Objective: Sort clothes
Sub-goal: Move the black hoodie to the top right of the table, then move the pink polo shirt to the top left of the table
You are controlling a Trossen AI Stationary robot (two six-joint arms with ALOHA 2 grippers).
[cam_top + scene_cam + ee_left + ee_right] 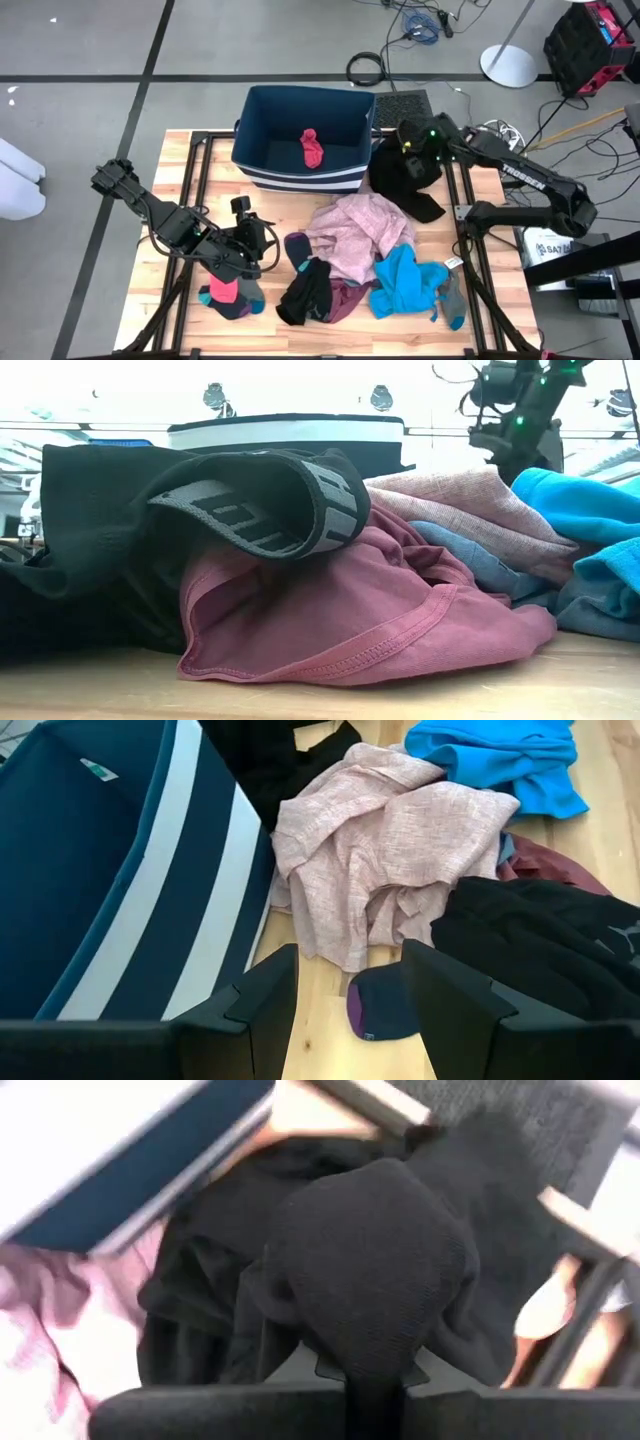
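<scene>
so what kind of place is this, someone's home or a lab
Most likely a robotics lab or test workshop, not a home: a slatted wooden worktable in a black metal frame, loose cables trailing over the grey tiled floor, and a round white stand base.

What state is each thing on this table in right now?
Left gripper: open, empty, above the table beside the socks.
Right gripper: shut on the black garment, lifting part of it.
Bin: upright, holding one red sock.
Pink shirt: crumpled on the table.
Blue garment: bunched up on the table.

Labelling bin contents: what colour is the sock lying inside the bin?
Red sock, clearest in the high view.
</scene>
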